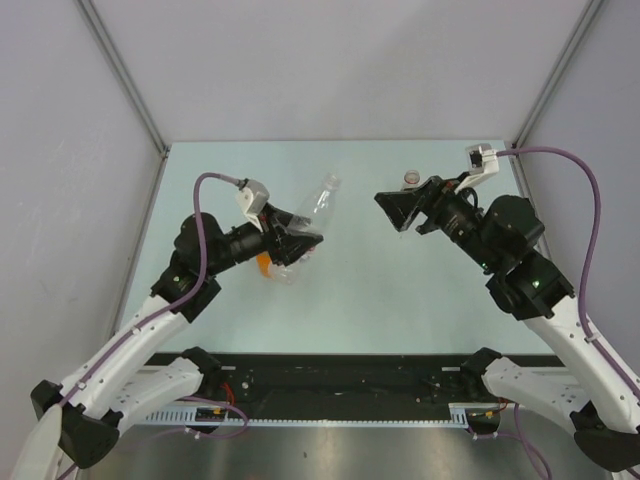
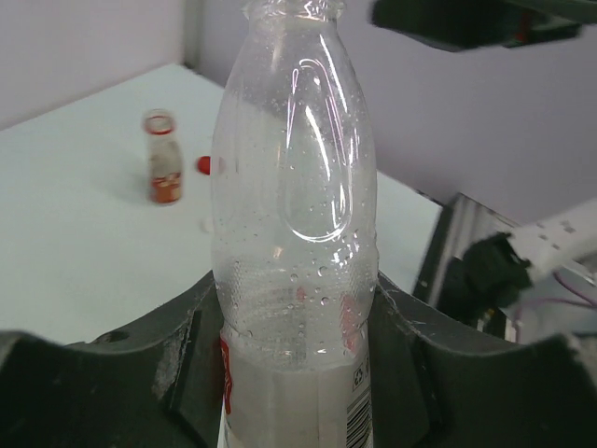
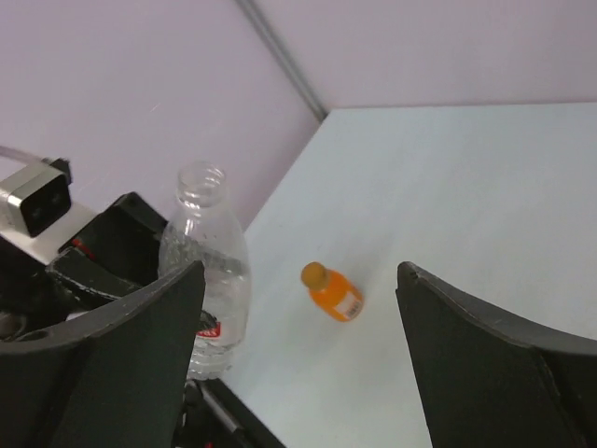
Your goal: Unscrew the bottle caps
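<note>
My left gripper (image 1: 298, 243) is shut on the plain clear bottle (image 1: 322, 203) and holds it tilted, its neck pointing away from me and slightly right. In the left wrist view the clear bottle (image 2: 294, 215) stands between my fingers (image 2: 187, 345), its mouth open with no cap. The orange-filled bottle (image 3: 336, 293) stands on the table with its orange cap (image 3: 313, 274) on; from above it (image 1: 263, 263) peeks out under my left gripper. The small reddish-label bottle (image 2: 163, 170) stands uncapped, a red cap (image 2: 203, 165) beside it. My right gripper (image 3: 298, 280) is open and empty.
The pale table (image 1: 360, 300) is closed in by grey walls on three sides, with a metal post (image 1: 120, 70) at each back corner. The reddish-label bottle (image 1: 411, 178) stands just behind my right gripper (image 1: 393, 212). A black rail (image 1: 330, 375) runs along the near edge.
</note>
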Controlling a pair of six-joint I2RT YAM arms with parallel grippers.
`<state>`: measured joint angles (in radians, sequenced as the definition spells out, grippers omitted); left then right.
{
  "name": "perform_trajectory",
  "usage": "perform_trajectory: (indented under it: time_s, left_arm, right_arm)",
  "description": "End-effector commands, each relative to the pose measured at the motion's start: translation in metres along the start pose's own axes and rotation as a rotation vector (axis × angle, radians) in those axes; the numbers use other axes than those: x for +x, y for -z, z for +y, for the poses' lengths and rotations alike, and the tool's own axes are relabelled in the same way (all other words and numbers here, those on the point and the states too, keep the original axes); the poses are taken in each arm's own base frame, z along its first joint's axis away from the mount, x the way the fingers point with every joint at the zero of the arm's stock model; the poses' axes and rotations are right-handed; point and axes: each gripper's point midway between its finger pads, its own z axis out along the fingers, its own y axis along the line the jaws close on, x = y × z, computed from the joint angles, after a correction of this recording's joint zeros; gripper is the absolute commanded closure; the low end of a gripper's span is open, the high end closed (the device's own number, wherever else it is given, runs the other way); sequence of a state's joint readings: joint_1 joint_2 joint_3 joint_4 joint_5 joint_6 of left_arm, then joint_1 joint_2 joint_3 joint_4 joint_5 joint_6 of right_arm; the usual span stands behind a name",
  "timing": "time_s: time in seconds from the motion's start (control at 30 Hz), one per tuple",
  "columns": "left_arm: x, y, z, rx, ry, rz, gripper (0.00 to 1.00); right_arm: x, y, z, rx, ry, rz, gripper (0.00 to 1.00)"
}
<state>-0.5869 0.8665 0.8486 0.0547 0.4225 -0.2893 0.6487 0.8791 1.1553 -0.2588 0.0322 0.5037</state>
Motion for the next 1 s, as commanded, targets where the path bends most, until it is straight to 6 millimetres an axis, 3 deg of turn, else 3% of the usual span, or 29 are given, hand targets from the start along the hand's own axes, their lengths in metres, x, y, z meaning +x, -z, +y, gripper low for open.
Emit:
perform_trajectory:
  time_s: [0.0,0.23,0.47,0.7,0.8,0.97]
  left_arm:
    - [-0.006,0.008,-0.073,0.388,-0.062,-0.005,0.93]
    - [0.011,0.009,-0.095,0.522,-0.051,0.078,0.93]
    - [0.01,0.005,-0.092,0.495,-0.064,0.081,0.96]
    - [0.008,0.004,-0.09,0.48,-0.068,0.072,0.97]
    - [0.006,0.003,-0.09,0.475,-0.07,0.067,0.97]
    - [0.005,0.002,-0.091,0.471,-0.071,0.064,0.96]
  right_arm:
    - [0.011,-0.001,0.048,-0.244,-0.014,0.105,0.12]
    - [0.014,0.008,0.083,-0.441,-0.039,0.155,0.11]
    - [0.004,0.017,0.092,-0.476,-0.05,0.124,0.11]
    - [0.022,0.016,0.092,-0.486,-0.047,0.197,0.19]
    - [0.03,0.015,0.094,-0.488,-0.037,0.22,0.25]
    - [0.036,0.015,0.095,-0.493,-0.027,0.241,0.52]
